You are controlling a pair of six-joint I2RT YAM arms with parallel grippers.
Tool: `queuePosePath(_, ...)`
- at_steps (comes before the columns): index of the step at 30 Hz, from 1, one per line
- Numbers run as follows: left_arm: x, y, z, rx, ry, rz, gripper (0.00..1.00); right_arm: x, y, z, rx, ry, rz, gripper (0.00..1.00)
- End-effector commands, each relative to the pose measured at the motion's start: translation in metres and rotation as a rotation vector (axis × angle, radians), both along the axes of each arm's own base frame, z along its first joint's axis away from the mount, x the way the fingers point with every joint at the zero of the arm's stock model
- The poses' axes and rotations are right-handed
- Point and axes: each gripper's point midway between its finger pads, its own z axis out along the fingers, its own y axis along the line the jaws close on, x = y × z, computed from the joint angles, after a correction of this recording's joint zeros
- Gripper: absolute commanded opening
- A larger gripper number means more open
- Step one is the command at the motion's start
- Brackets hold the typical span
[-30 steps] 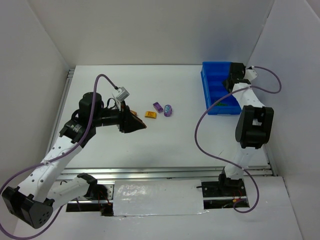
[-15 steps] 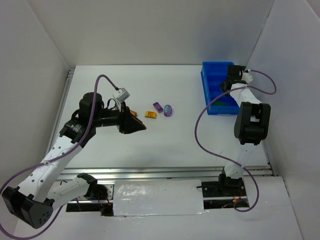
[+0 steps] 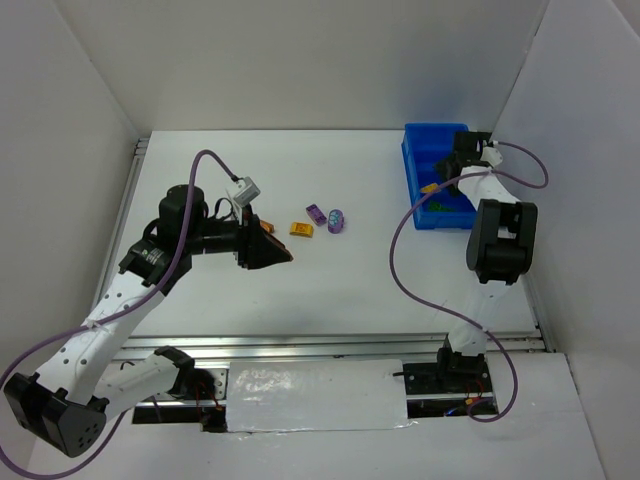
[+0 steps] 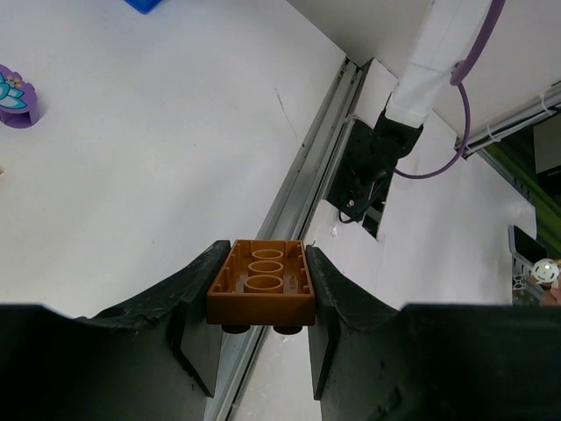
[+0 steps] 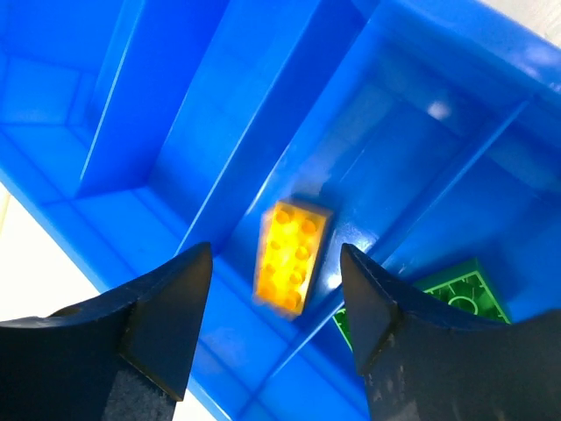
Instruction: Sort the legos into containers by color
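White tabletop (image 3: 350, 290); wrist views: brown brick (image 4: 261, 283) in left jaws, yellow brick (image 5: 291, 254) below parted right jaws.

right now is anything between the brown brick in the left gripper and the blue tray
Nothing tall. An orange-yellow brick, a purple brick and a rounded purple piece lie flat on the table near that path, probably low enough to pass above. The right gripper hangs open over the blue tray, crowding the drop.
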Motion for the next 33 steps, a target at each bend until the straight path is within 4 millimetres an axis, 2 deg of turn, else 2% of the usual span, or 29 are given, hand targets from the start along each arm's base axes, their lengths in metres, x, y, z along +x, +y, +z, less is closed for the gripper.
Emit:
queuePosePath(1,-0.004,-0.002,0.022,-0.034,-0.075,-0.036,0.00,0.010,-0.010,0.023,-0.008,-0.062,-0.025,0.68)
queuePosePath(4,-0.004,-0.003,0.022,-0.034,-0.074,-0.041,0.00,0.007,-0.010,0.034,-0.015,-0.091,-0.024,0.69)
queuePosePath(8,-0.003,-0.003,0.022,-0.035,-0.067,-0.032,0.00,-0.002,-0.007,0.059,-0.017,-0.133,-0.006,0.69)
queuePosePath(9,-0.001,-0.002,0.022,-0.034,-0.070,-0.021,0.00,-0.003,-0.005,0.067,-0.012,-0.149,0.004,0.70)
queuePosePath(10,0.000,-0.003,0.022,-0.034,-0.066,-0.017,0.00,-0.006,0.000,0.088,-0.010,-0.197,0.025,0.70)
queuePosePath(11,0.000,-0.002,0.022,-0.034,-0.065,-0.014,0.00,-0.012,0.006,0.085,0.000,-0.197,0.052,0.74)
queuePosePath(15,-0.003,-0.005,0.029,-0.063,-0.076,-0.037,0.00,-0.024,0.045,0.124,0.062,-0.301,0.221,0.85)
queuePosePath(16,-0.005,-0.006,0.030,-0.073,-0.075,-0.052,0.00,-0.032,0.052,0.137,0.060,-0.327,0.256,0.99)
queuePosePath(17,-0.004,-0.007,0.033,-0.088,-0.080,-0.053,0.00,-0.037,0.062,0.142,0.068,-0.339,0.289,1.00)
queuePosePath(18,-0.006,-0.007,0.033,-0.095,-0.075,-0.062,0.00,-0.046,0.077,0.165,0.084,-0.402,0.350,1.00)
queuePosePath(19,-0.006,-0.008,0.034,-0.102,-0.068,-0.064,0.00,-0.056,0.087,0.160,0.097,-0.402,0.386,1.00)
queuePosePath(20,-0.004,-0.009,0.036,-0.109,-0.074,-0.062,0.00,-0.061,0.098,0.166,0.103,-0.429,0.424,1.00)
queuePosePath(21,-0.003,-0.010,0.037,-0.113,-0.071,-0.062,0.00,-0.073,0.109,0.183,0.099,-0.475,0.478,1.00)
queuePosePath(22,-0.001,-0.011,0.038,-0.120,-0.059,-0.062,0.00,-0.081,0.119,0.178,0.110,-0.476,0.530,1.00)
queuePosePath(23,0.000,-0.012,0.041,-0.125,-0.059,-0.062,0.00,-0.087,0.132,0.186,0.105,-0.510,0.612,1.00)
queuePosePath(24,0.002,-0.013,0.042,-0.129,-0.043,-0.059,0.00,-0.103,0.154,0.193,0.150,-0.539,0.740,1.00)
queuePosePath(26,0.004,-0.015,0.050,-0.142,-0.050,-0.058,0.00,-0.123,0.184,0.201,0.192,-0.575,0.924,1.00)
queuePosePath(27,0.005,-0.016,0.052,-0.145,-0.046,-0.060,0.00,-0.143,0.203,0.205,0.224,-0.591,1.062,1.00)
queuePosePath(28,0.005,-0.016,0.056,-0.152,-0.053,-0.064,0.00,-0.151,0.213,0.211,0.222,-0.624,1.125,1.00)
queuePosePath(29,0.006,-0.017,0.062,-0.160,-0.058,-0.062,0.00,-0.168,0.229,0.213,0.212,-0.649,1.196,1.00)
queuePosePath(32,0.002,-0.019,0.073,-0.177,-0.084,-0.099,0.00,-0.193,0.250,0.219,0.165,-0.713,1.293,1.00)
queuePosePath(33,0.003,-0.020,0.074,-0.177,-0.083,-0.103,0.00,-0.210,0.267,0.223,0.173,-0.734,1.361,1.00)
